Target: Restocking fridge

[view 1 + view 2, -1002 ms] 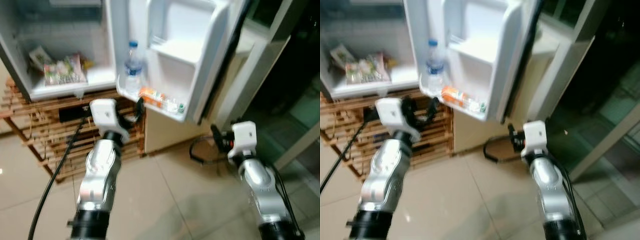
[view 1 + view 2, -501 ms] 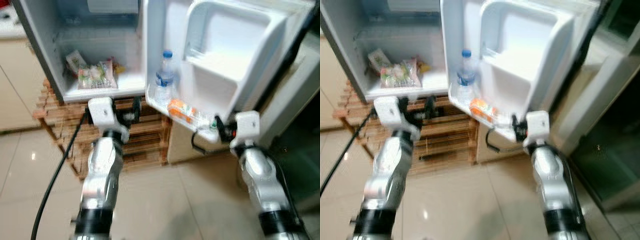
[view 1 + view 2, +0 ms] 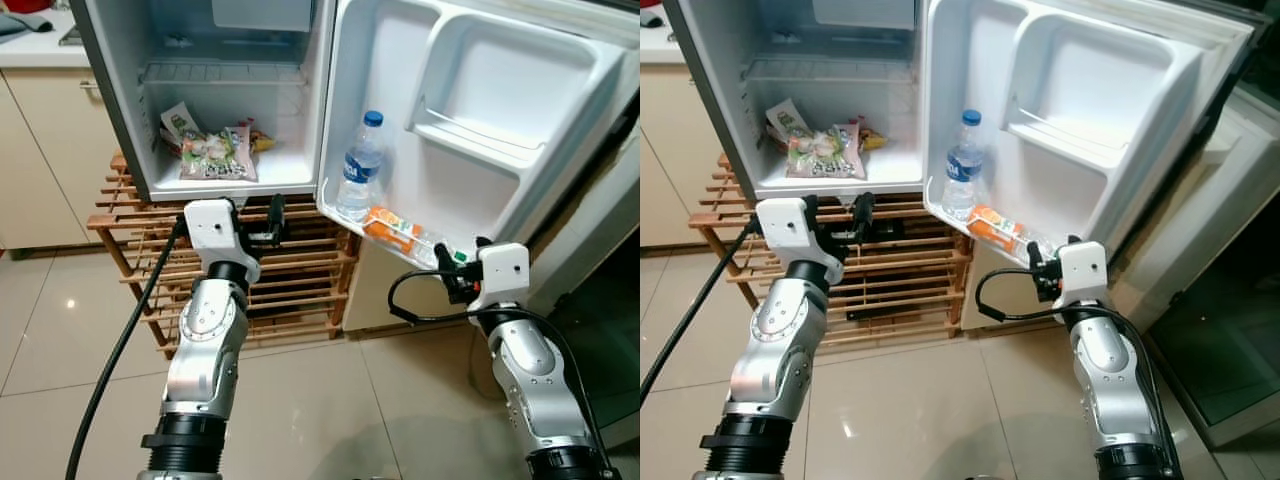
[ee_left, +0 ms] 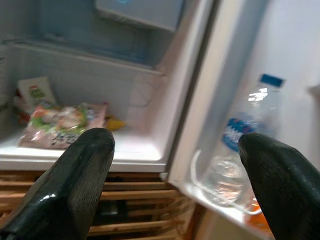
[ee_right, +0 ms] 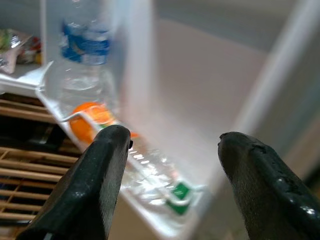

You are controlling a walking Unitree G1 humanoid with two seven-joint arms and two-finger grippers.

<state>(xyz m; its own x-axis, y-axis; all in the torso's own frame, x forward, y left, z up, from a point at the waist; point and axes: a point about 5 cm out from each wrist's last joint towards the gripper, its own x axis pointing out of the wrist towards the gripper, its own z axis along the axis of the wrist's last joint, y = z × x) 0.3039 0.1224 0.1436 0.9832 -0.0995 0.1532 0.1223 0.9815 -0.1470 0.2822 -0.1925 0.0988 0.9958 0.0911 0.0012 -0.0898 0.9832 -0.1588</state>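
Left wrist view: the left tool (image 4: 172, 185) has its two black fingers spread wide and holds nothing. It points at the open fridge (image 3: 120, 120), level with the front lip of the fridge floor. Right wrist view: the right tool (image 5: 170, 185) is likewise spread wide and empty, aimed at the lower door shelf (image 3: 345, 215).

Position, head views: the left tool (image 3: 262, 222) hangs just below the fridge floor, in front of a wooden rack (image 3: 290, 290) that carries the fridge. The right tool (image 3: 447, 280) sits just beside the outer end of the door shelf; contact cannot be confirmed.

Stock: a water bottle (image 3: 361, 166) stands upright in the door shelf. An orange-labelled bottle (image 3: 398, 231) lies on its side next to it, near the right tool. Snack packets (image 3: 215, 155) lie on the fridge floor. Neither tool carries an item to load.

Risks, as judged: a forward reach by the right tool could strike the shelf lip and swing the door (image 3: 480, 110), or push the lying bottle off the open end. The black cable (image 3: 420, 300) looped below the right wrist could snag on the shelf corner. The left tool could catch the rack slats if raised without first backing off.
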